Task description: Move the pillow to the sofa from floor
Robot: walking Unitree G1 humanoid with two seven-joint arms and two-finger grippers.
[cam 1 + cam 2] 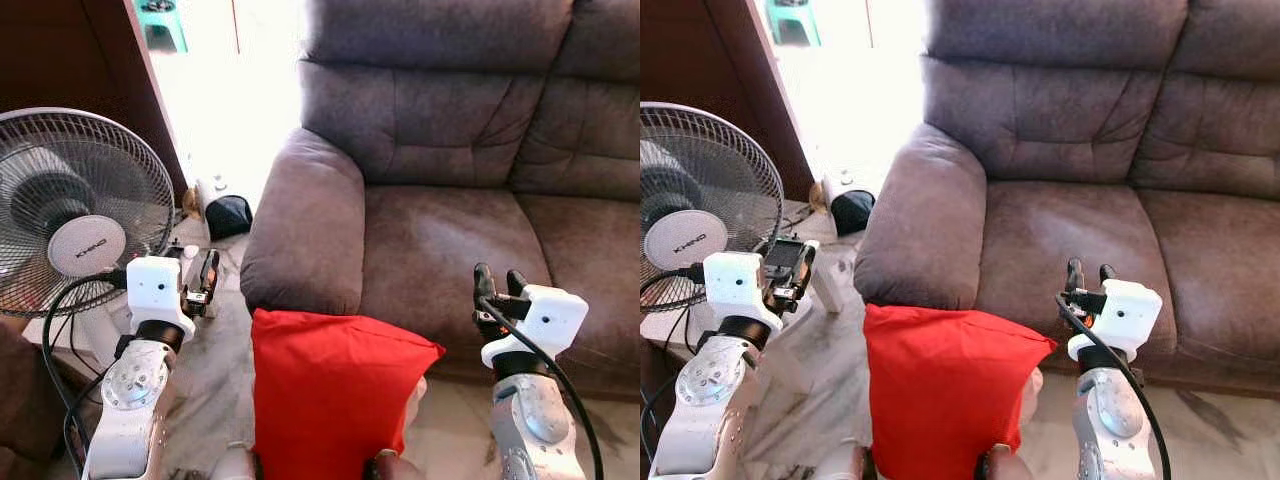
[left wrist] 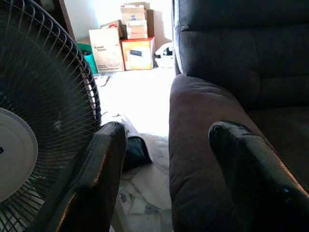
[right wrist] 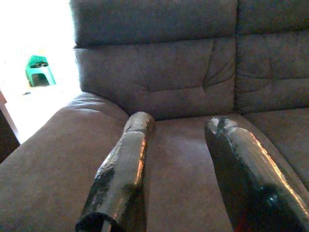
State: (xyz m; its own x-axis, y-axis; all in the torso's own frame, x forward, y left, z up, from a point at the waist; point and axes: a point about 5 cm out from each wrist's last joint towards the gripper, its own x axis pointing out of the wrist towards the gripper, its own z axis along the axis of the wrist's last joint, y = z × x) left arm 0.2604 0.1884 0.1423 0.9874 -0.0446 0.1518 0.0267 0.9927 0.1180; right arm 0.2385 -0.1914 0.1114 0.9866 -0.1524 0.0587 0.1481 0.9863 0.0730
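Red pillow [image 1: 330,395] nearest, upright on the floor [image 1: 215,370], its top corner touching the front of the sofa [image 1: 450,240] below the left armrest [image 1: 305,225]. Left gripper [image 2: 164,159] raised left of the pillow, fingers parted wide, holding nothing, between the fan [image 1: 75,210] and the armrest. Right gripper [image 3: 178,164] raised right of the pillow, fingers also spread, empty, over the seat cushion's front edge. Farther off: black bag [image 1: 228,215] on the floor, cardboard boxes [image 2: 123,46], green stool [image 3: 38,67].

Brand word on the fan hub [image 1: 86,246], letters too small to read surely
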